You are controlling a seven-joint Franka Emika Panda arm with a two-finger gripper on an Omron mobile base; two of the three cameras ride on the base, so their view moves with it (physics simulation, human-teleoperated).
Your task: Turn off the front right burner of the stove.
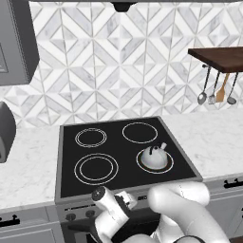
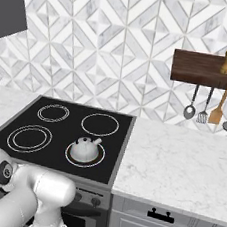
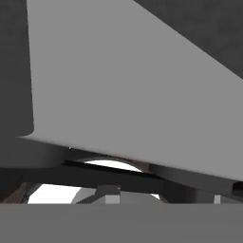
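Observation:
The stove (image 1: 64,161) (image 2: 125,137) is a grey range with a black glass top and four white ring burners. On the front right burner (image 1: 170,162) (image 2: 100,159) stands a small white kettle (image 1: 154,157) (image 2: 85,149); the disc rim around it looks dull reddish-brown. My arm is folded low against the stove's front. My gripper (image 1: 126,200) sits at the knob row (image 1: 71,217) (image 2: 94,201), just below the glass edge. Its fingers are hidden behind the wrist. The hand view is pressed close to flat grey and dark surfaces, and its fingertips are not clear.
Marble counter (image 1: 213,142) (image 2: 180,164) runs on both sides of the stove. A wooden shelf (image 1: 220,58) (image 2: 206,71) with hanging utensils (image 1: 220,90) (image 2: 216,113) is at the right. A dark appliance (image 1: 5,133) stands on the left counter. Drawers with dark handles (image 2: 161,215) lie below.

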